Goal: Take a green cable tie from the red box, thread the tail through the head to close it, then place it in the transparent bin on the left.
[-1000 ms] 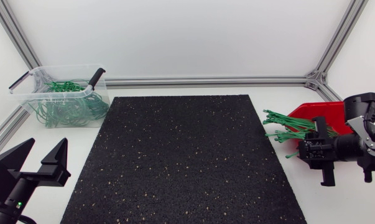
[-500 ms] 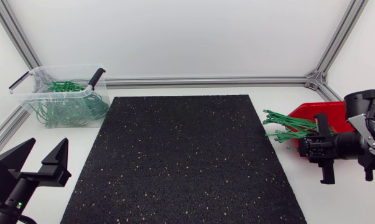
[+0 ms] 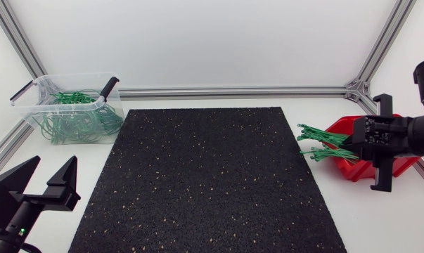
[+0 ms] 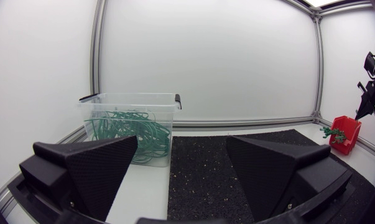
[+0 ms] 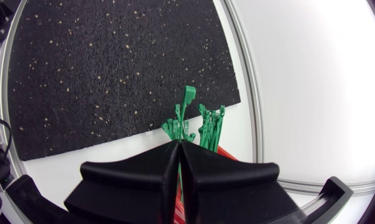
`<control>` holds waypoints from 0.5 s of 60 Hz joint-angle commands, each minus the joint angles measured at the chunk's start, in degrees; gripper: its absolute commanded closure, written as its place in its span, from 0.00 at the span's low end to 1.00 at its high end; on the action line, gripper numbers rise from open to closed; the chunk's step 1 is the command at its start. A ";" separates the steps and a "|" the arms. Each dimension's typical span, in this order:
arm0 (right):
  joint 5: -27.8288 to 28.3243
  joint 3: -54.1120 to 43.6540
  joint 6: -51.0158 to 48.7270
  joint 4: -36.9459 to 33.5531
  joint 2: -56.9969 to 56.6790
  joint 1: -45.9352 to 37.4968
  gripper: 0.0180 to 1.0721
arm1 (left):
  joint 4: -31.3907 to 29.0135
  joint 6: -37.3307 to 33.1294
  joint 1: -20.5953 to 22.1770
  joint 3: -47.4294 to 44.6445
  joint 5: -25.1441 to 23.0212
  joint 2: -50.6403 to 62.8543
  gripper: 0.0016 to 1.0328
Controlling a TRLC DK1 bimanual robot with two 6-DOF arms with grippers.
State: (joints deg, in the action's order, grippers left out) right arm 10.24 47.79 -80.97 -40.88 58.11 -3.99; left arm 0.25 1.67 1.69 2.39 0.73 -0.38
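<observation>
**Occlusions and cut-offs**

Head view: right gripper [image 3: 359, 140] sits over the red box [image 3: 356, 170] and hides its middle and the inner ends of the cable ties [image 3: 320, 144]. Right arm [image 3: 422, 133] runs off the side edge, and left arm [image 3: 4, 218] is cropped at the corner.

Right wrist view: one green cable tie [image 5: 186, 106] enters the seam of the pressed-together fingers [image 5: 224, 180], which hide its tail and most of the box.

Left wrist view: left gripper [image 4: 182, 143] base is cropped, and the box's ties are too small to count.

Loops in the transparent bin [image 3: 36, 88] are too tangled to count.

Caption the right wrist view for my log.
Right gripper pinching a green cable tie over the red box, black mat beyond.
</observation>
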 commanded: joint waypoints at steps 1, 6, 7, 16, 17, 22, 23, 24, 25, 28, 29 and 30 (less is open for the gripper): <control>0.13 4.86 6.26 -3.33 -1.59 2.93 0.94 | -1.39 1.58 0.42 -2.22 0.15 -0.32 0.04; -0.04 8.55 11.54 -7.72 -2.03 6.54 0.95 | -1.48 1.32 0.06 -2.22 0.15 -0.32 0.04; -0.13 9.07 12.50 -8.42 -2.21 7.15 0.95 | -1.48 1.23 -0.02 -2.22 0.15 -0.32 0.04; -1.98 11.62 19.80 -12.38 -4.32 15.77 0.95 | -1.22 1.05 -0.20 -2.22 0.15 -0.41 0.04; -2.24 12.24 20.94 -12.82 -4.32 16.56 0.95 | -1.22 1.05 -0.02 -2.31 0.15 -0.41 0.04; -2.24 15.23 25.51 -15.98 -2.65 19.11 0.95 | -1.22 1.05 0.42 -2.31 -0.20 -0.41 0.04; -2.15 15.75 26.65 -16.42 -2.12 19.72 0.95 | -1.22 1.05 0.50 -2.22 -0.38 -0.41 0.04; -2.15 16.11 27.44 -16.77 -1.77 20.25 0.95 | -1.13 1.05 0.59 -2.22 -0.38 -0.41 0.04; -2.15 16.55 28.59 -17.04 -1.15 21.13 0.95 | -1.04 1.05 0.68 -2.13 -0.38 -0.41 0.04; -2.15 17.86 31.75 -18.71 1.04 22.97 0.95 | -0.95 1.05 0.68 -1.87 -0.47 -0.41 0.04; -1.98 18.48 32.72 -19.76 2.10 24.03 0.95 | -0.95 1.05 0.68 -1.78 -0.47 -0.41 0.04; -1.63 18.92 33.68 -20.55 2.89 24.64 0.95 | -1.04 1.05 0.59 -1.69 -0.56 -0.41 0.04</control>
State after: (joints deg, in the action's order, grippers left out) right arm 8.54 64.45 -53.58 -58.81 57.23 17.85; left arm 0.27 1.76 1.98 2.39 0.69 -0.40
